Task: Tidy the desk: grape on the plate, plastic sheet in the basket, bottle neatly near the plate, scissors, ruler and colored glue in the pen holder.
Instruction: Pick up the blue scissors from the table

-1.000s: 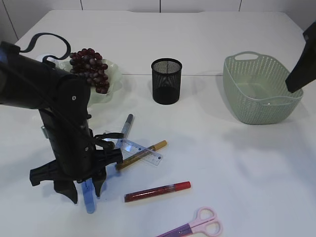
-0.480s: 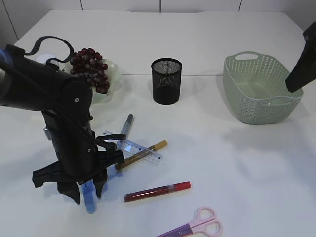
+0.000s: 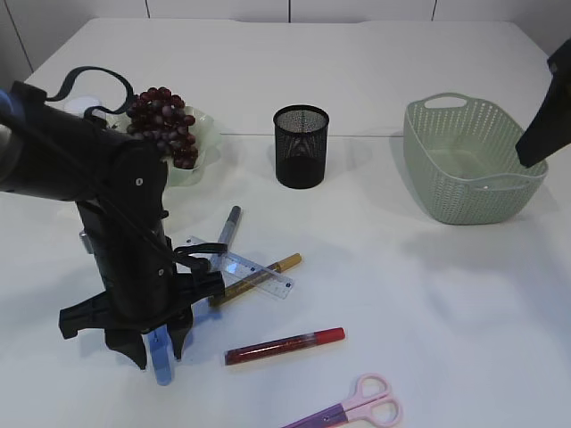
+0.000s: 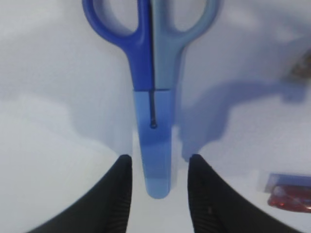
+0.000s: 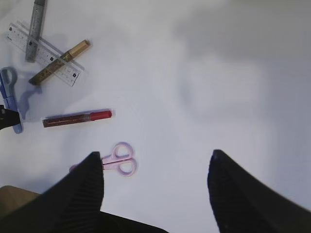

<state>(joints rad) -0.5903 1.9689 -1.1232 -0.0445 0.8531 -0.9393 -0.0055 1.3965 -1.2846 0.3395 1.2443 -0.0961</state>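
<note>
The left gripper (image 4: 158, 194) stands low over the table's front-left part, its jaws parted either side of the blue scissors' (image 4: 153, 97) sheathed tip without pinching it, a gap both the left wrist view and the exterior view show. The right gripper (image 5: 155, 194), wide open and holding nothing, looks down on the ruler (image 5: 46, 54), the red glue (image 5: 77, 118) and the pink scissors (image 5: 116, 160). From the exterior view the left arm (image 3: 116, 232) hides most of the blue scissors, with the pen holder (image 3: 301, 145) standing mid-table beyond.

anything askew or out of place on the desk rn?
Yes: the clear ruler lies crossed over the gold glue pen and silver glue pen. The red glue pen and pink scissors lie loose near the front edge, not in the pen holder.
</note>
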